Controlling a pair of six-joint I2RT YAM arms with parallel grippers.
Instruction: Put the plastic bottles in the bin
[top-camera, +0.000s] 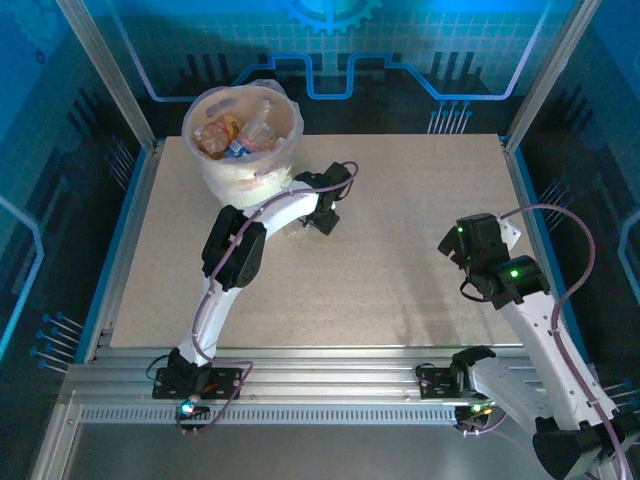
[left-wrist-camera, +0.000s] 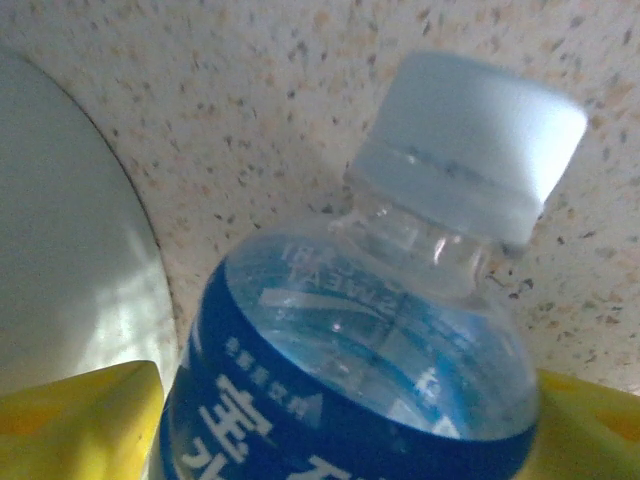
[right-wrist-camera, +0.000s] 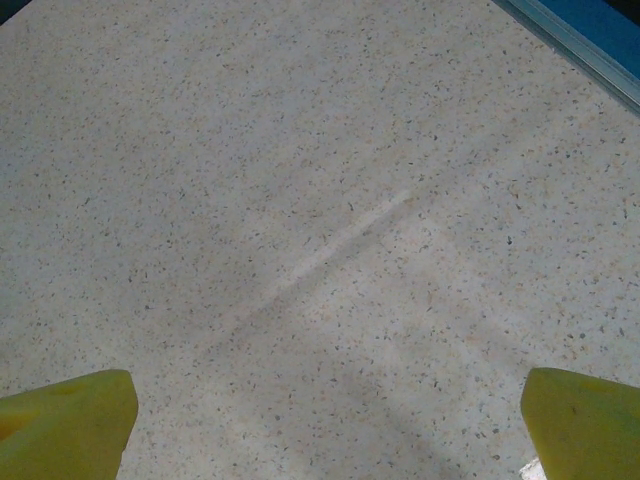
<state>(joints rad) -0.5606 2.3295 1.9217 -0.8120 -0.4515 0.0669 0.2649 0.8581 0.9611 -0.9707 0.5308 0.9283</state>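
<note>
A clear plastic bottle (left-wrist-camera: 360, 350) with a blue label and a pale cap lies on the table right beside the bin wall (left-wrist-camera: 60, 250). My left gripper (left-wrist-camera: 350, 400) is still mostly open around it, with a yellow finger (left-wrist-camera: 90, 420) on each side of its body. From above, the left gripper (top-camera: 308, 222) sits low just in front of the round white bin (top-camera: 290, 118), which holds several plastic bottles (top-camera: 235, 135). My right gripper (top-camera: 455, 250) hovers over the right part of the table. Its fingers (right-wrist-camera: 70, 420) are wide apart and it (right-wrist-camera: 328, 400) is open over bare tabletop.
The speckled tabletop (top-camera: 400, 200) is framed by a metal rail with blue trim (right-wrist-camera: 580, 45) along its right edge. The bin stands at the far left corner. Both arm bases are at the near edge.
</note>
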